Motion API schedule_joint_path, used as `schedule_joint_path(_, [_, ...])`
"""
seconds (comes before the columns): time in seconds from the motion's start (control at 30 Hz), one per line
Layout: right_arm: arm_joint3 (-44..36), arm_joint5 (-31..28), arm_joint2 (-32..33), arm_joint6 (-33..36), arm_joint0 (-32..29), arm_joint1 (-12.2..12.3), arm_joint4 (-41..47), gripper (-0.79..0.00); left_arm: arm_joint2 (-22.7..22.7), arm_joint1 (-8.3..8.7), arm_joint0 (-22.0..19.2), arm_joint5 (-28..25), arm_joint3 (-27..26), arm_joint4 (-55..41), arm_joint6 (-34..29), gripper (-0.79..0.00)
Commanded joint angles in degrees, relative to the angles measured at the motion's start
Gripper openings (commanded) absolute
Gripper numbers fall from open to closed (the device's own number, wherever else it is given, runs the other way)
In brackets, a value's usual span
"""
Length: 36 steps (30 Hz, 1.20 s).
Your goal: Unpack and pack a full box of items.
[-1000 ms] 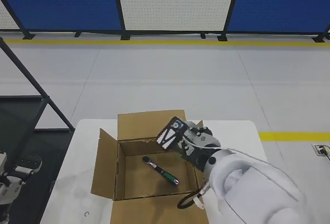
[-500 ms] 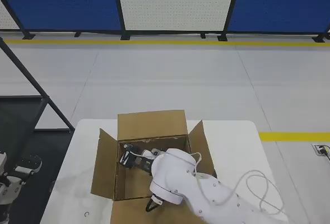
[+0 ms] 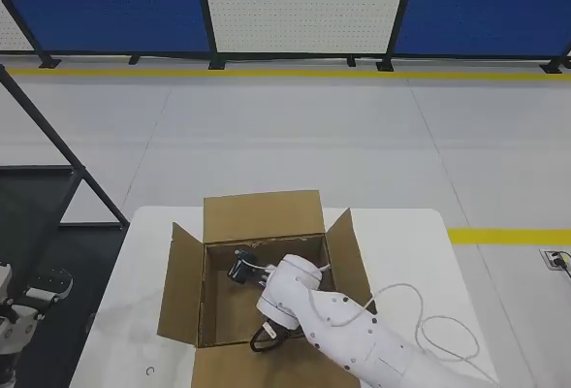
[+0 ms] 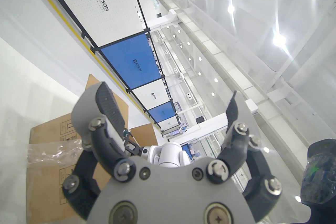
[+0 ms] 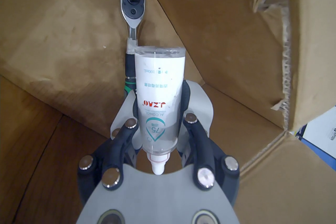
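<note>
An open cardboard box (image 3: 188,291) stands on the white table (image 3: 411,252). My right arm reaches down inside it, and its gripper (image 3: 239,269) is near the back left of the box floor. The right gripper (image 5: 158,104) is shut on a clear bottle (image 5: 159,83) with a white label and a white nozzle, held base-first just above the floor. A ratchet wrench (image 5: 132,5) lies on the box floor (image 5: 65,25), its handle passing under the bottle. My left gripper (image 4: 170,104) is open, holds nothing and points up at the ceiling, beside the table's left edge (image 3: 14,310).
The box's flaps stand open on all sides; one wall has a torn corrugated edge (image 5: 286,51) close to the right gripper. Clear tape (image 4: 50,152) hangs on the box's outer side near the left gripper. A dark metal frame (image 3: 52,145) stands left of the table.
The right arm has swung from above the box's right flap down into the box, and its gripper has gone to the back left. The left arm has kept still.
</note>
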Motion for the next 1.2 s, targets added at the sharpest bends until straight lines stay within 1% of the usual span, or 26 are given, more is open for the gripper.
schedule_joint_path(0.0, [3.1, 0.1, -0.3, -0.8, 0.5, -0.6, -0.2, -0.785, 0.0, 0.0, 0.0, 0.0, 0.0, 0.0, 0.0, 0.0])
schedule_joint_path(0.2, [10.3, 0.2, -1.0, -4.6, 1.6, -2.9, 0.4, -0.785, 0.0, 0.0, 0.0, 0.0, 0.0, 0.0, 0.0, 0.0])
schedule_joint_path(0.4, [15.9, 0.1, -1.5, -6.7, 2.7, -5.1, 0.8, -0.785, 0.0, 0.0, 0.0, 0.0, 0.0, 0.0, 0.0, 0.0])
schedule_joint_path(0.47, [17.3, -0.2, -1.7, -7.2, 3.0, -5.8, 0.9, -0.65, 0.0, 0.0, 0.0, 0.0, 0.0, 0.0, 0.0, 0.0])
schedule_joint_path(0.63, [19.9, -0.4, -1.6, -8.2, 3.9, -7.2, 1.2, -0.576, 0.0, 0.0, 0.0, 0.0, 0.0, 0.0, 0.0, 0.0])
schedule_joint_path(0.9, [21.0, 0.2, -0.8, -8.6, 4.3, -8.4, 0.4, -0.536, 0.0, 0.0, 0.0, 0.0, 0.0, 0.0, 0.0, 0.0])
schedule_joint_path(1.17, [19.2, 0.8, 1.6, -7.4, 3.6, -7.9, -1.0, -0.496, 0.0, 0.0, 0.0, 0.0, 0.0, 0.0, 0.0, 0.0])
